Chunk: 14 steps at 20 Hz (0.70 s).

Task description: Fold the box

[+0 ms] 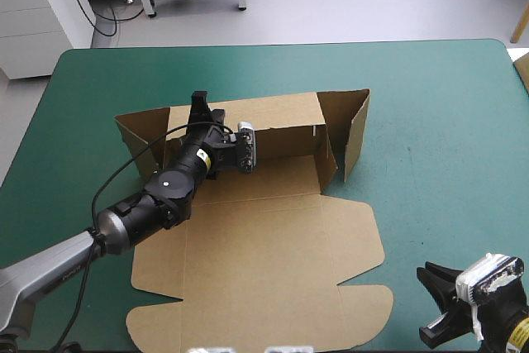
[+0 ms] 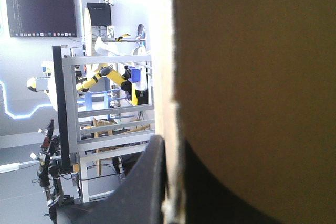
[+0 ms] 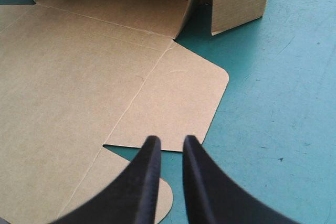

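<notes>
Box [image 1: 264,262] lies at the middle of the table [image 1: 446,121], on the teal-green cover, partly formed. Far part: the far wall stands upright, and a side flap is raised at each end, the right one angled outward and the left one leaning toward the table's left edge. Near part: the broad lid panel lies flat on the cover, its rounded flaps spread to the left and right. Left gripper [image 1: 198,109] reaches in from the left and sits at the top edge of the far wall, toward that wall's left end. In the left wrist view the brown board [image 2: 252,77] runs edge-on through the left gripper [image 2: 170,156], one black finger on each side, all but closed and pinching the wall. Right gripper [image 1: 426,303] is over the table's near right corner, apart from the box in the high view. In its own view, the right gripper [image 3: 170,140] has its fingers a narrow gap apart and grips nothing. The tips are over bare cover just to the right of the lid's rounded flaps. Those tips do not touch the board.
</notes>
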### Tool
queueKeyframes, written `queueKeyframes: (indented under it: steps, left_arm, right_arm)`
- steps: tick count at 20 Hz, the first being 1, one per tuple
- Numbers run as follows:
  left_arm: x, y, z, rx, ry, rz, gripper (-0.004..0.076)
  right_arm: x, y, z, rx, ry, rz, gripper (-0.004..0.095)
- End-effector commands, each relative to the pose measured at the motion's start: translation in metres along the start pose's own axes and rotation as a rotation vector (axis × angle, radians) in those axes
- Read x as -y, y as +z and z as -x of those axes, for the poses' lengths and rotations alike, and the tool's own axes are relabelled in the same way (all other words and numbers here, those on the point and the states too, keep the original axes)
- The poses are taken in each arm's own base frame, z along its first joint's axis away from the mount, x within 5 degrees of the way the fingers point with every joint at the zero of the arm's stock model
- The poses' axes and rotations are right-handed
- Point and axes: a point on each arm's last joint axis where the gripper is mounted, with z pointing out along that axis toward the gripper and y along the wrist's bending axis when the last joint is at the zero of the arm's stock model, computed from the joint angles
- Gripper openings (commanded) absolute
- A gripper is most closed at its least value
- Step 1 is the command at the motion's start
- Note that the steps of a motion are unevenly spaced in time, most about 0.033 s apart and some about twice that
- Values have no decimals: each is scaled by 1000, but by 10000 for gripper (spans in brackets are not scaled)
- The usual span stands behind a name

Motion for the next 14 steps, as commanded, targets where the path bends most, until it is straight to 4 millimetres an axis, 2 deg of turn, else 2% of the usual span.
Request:
queueKeyframes:
  steps: [1, 2, 3, 10, 14]
  left_arm:
    - [-6, -6, 6, 57, -32, 12, -8]
    - [-6, -6, 6, 56, -33, 12, -8]
    - [-6, -6, 6, 56, -36, 12, -8]
    - [-4, -10, 13, 77, -57, -2, -8]
    - [-2, -15, 24, 115, -45, -5, -8]
  right_arm:
    - [-1, -2, 12, 83, -23, 7, 345]
    - [-1, -2, 13, 87, -30, 1, 460]
    - [-1, -2, 13, 87, -30, 1, 493]
    - [-1, -3, 13, 83, 1, -1, 488]
    - [0, 8, 24, 15, 31, -42, 489]
